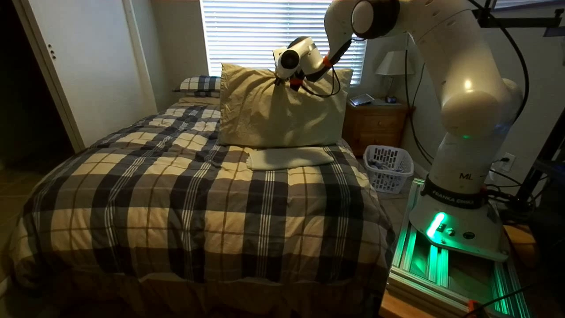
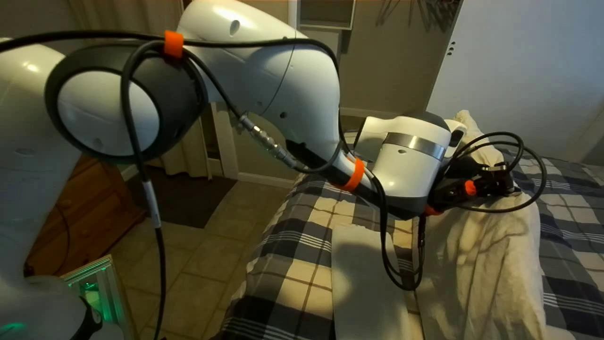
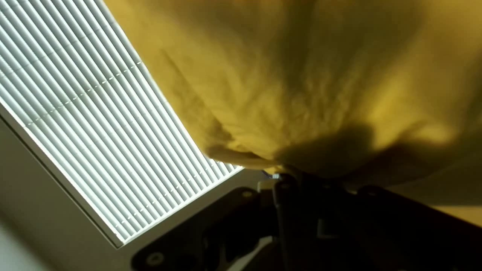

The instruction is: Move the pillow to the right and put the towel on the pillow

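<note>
The pillow is large and cream-yellow and stands upright on the right part of the bed. My gripper is shut on its top edge near the middle, and the cloth gathers into folds there. I cannot tell whether its lower edge touches the bed. The pillow also shows in an exterior view and fills the top of the wrist view, above the dark fingers. The towel, pale and folded flat, lies on the bed just in front of the pillow's lower edge. It also shows in an exterior view.
Plaid pillows lie at the bed's head. A nightstand with a lamp and a white laundry basket stand right of the bed. Window blinds are behind the pillow. A cable loops below the wrist near the towel.
</note>
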